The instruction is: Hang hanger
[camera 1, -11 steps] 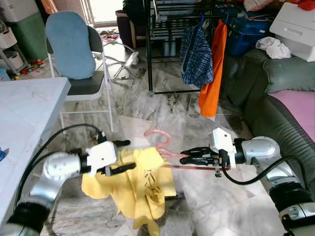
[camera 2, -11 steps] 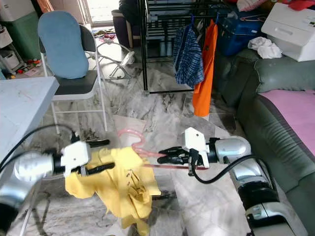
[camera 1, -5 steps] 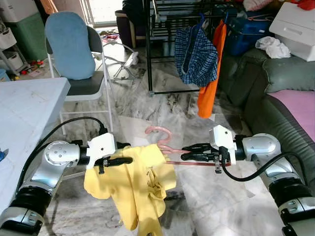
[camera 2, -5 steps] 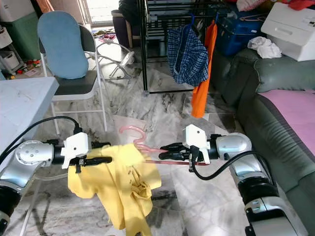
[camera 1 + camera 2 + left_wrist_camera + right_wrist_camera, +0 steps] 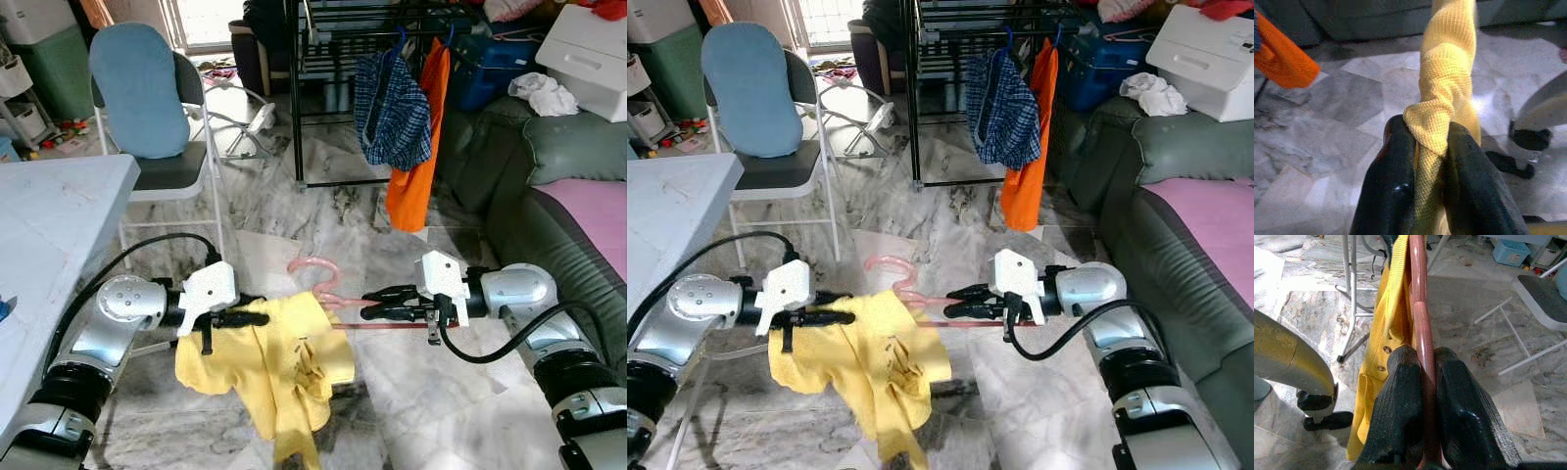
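over the last second our left claw has gone from spread beside the yellow shirt to pinched on a fold of it, and the cloth now drapes lower and further along the pink hanger. our right claw stays pressed tight on the hanger's bar, holding it level between our arms, hook pointing up and away from us. we judge the shirt is nearly seated on the hanger, so carrying it to the rail comes next.

there is no tabletop under the work: the hanger hangs in the air over the marble floor. the black drying rack stands at the far side with a checked garment and an orange one hanging on it. a blue-backed folding chair is far left, a green sofa on the right.
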{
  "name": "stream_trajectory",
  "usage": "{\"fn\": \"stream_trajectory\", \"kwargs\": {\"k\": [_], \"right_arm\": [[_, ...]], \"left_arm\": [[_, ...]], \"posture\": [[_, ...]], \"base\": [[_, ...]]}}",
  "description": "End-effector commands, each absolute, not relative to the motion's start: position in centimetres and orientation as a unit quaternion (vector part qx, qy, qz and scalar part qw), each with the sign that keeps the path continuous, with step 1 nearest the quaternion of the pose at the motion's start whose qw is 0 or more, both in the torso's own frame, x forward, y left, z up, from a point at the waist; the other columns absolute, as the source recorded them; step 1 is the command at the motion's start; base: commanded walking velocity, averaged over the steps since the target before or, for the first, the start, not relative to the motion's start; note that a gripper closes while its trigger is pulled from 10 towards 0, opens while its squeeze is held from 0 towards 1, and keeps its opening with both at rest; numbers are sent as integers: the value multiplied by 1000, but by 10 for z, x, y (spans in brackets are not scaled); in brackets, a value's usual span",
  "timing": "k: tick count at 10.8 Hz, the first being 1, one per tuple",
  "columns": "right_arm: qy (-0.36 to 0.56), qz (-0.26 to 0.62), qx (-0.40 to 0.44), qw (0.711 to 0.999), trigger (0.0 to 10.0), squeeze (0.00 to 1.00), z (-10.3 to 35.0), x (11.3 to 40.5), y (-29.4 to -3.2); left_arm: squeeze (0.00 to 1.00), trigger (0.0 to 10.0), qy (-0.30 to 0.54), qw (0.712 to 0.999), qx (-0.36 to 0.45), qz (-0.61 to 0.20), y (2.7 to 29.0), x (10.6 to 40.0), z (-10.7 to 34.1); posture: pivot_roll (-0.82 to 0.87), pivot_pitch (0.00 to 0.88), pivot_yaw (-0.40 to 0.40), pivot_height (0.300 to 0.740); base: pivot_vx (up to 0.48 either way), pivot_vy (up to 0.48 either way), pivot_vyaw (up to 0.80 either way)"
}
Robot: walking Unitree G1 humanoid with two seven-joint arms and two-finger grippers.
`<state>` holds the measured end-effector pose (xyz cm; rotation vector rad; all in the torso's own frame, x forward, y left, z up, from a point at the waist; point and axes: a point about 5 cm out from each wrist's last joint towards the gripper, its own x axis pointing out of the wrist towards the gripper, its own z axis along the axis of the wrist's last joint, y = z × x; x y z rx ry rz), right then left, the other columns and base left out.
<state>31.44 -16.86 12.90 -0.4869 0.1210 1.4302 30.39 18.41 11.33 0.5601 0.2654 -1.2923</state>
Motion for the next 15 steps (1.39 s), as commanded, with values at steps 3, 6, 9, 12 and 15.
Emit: {"fn": "stream_trajectory", "kwargs": {"k": [3, 6, 9, 12, 15], "right_arm": [[34, 631, -216, 745, 10000, 0, 141, 324, -161], [60, 619, -190, 759, 10000, 1000, 141, 330, -165], [42, 564, -221, 795, 10000, 1000, 157, 342, -175], [-12, 500, -230, 835, 10000, 1000, 178, 354, -178], [-54, 330, -170, 927, 10000, 1000, 186, 373, -185]], "left_arm": [[0, 0, 130, 739, 251, -611, 177, 301, 109], [0, 0, 139, 745, 243, -605, 182, 294, 102], [0, 0, 147, 814, 201, -525, 208, 285, 82], [0, 0, 147, 850, 164, -479, 210, 264, 59], [0, 0, 108, 936, 139, -306, 221, 283, 63]], "posture": [[-53, 0, 37, 740], [-53, 0, 36, 740], [-58, 0, 30, 740], [-63, 0, 13, 740], [-59, 0, 12, 740]], "base": [[0, 0, 0], [0, 0, 0], [0, 0, 0], [0, 0, 0], [0, 0, 0]]}}
